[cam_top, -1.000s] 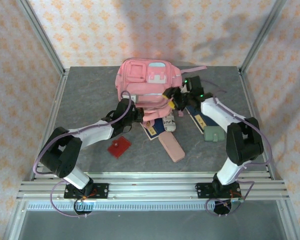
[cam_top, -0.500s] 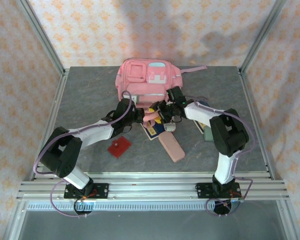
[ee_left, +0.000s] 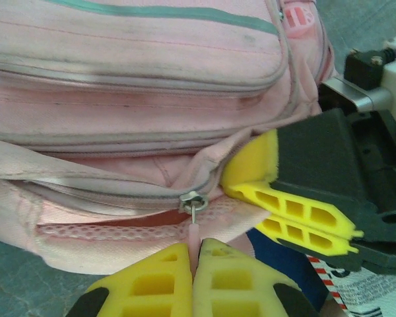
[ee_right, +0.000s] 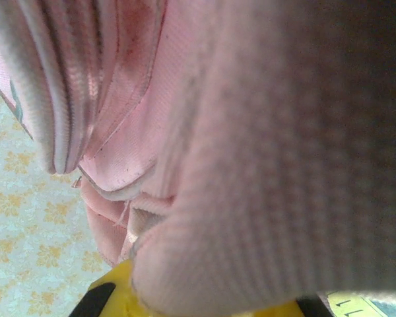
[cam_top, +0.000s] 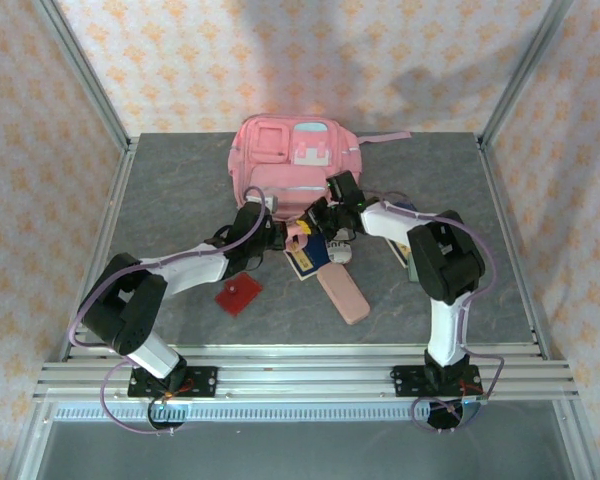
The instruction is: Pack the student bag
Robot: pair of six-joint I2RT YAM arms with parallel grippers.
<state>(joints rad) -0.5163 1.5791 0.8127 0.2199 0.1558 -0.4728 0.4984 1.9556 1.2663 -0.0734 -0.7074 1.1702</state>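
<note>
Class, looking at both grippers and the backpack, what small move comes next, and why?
Probably the left gripper draws the zip pull along its track: it pinches the pull, the backpack is only part open, and the right gripper grips the fabric alongside.

Top view: bright, even, diffuse light from above. Broad soft shadows on the wall (cam_top: 280,40) at upper centre and upper right. Sharp overall, with the posts leaning outward at the edges.
Left wrist view: well lit, crisp.
Right wrist view: student bag (ee_right: 264,165) fabric close to the lens, heavily blurred, darkening toward upper right.
</note>
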